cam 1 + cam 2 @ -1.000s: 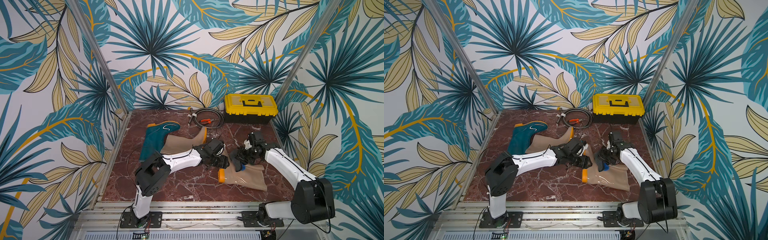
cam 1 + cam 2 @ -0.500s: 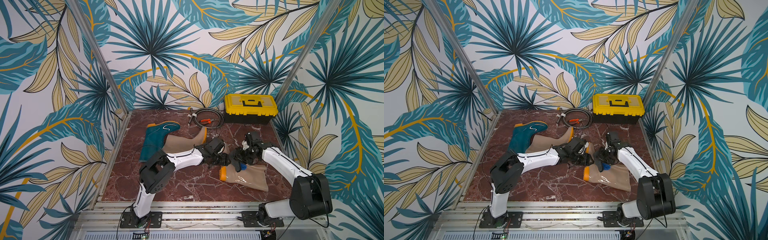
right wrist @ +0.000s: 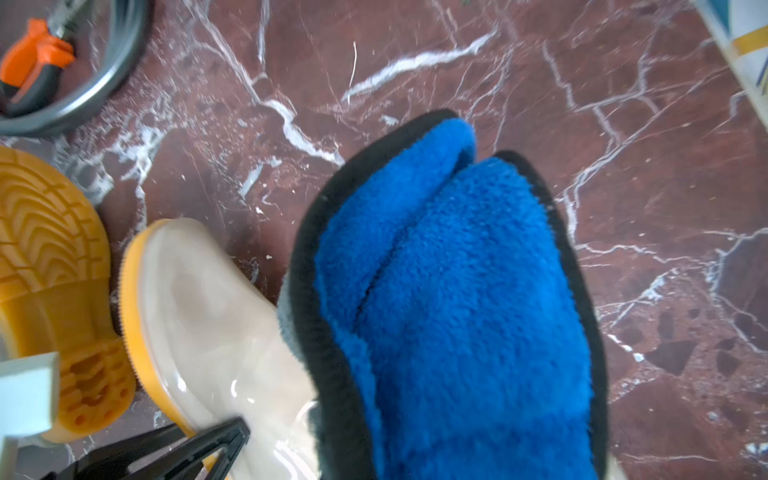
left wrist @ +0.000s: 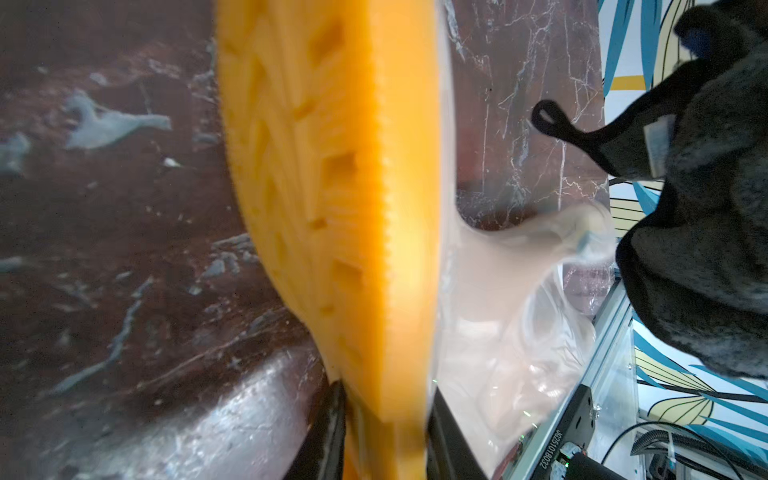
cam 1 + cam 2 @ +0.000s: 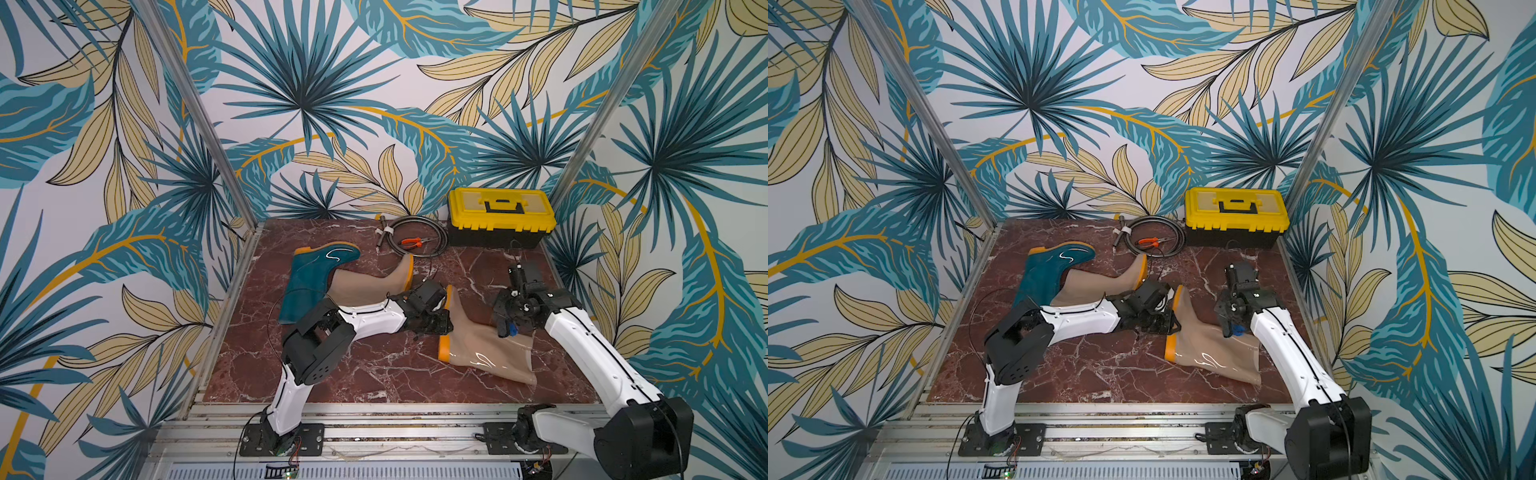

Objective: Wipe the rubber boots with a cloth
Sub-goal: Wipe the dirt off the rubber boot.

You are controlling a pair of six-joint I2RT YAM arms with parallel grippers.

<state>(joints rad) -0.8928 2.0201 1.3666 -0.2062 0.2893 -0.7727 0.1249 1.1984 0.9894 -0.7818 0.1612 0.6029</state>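
Observation:
Three rubber boots lie on the marble floor. A dark teal boot is at the back left, and a beige boot lies against it. A second beige boot lies on its side in front, seen in both top views. My left gripper is shut on that boot's orange sole, by the arch. My right gripper is shut on the blue cloth, which has a black edge. The cloth hangs over the front boot's shaft and hides the right jaws.
A yellow toolbox stands at the back right. A coiled cable lies next to it, with orange pliers inside the coil. Patterned walls close in three sides, and an aluminium rail runs along the front.
The left jaws have closed on the front boot's sole. The right gripper with the cloth has shifted a little to the right along that boot.

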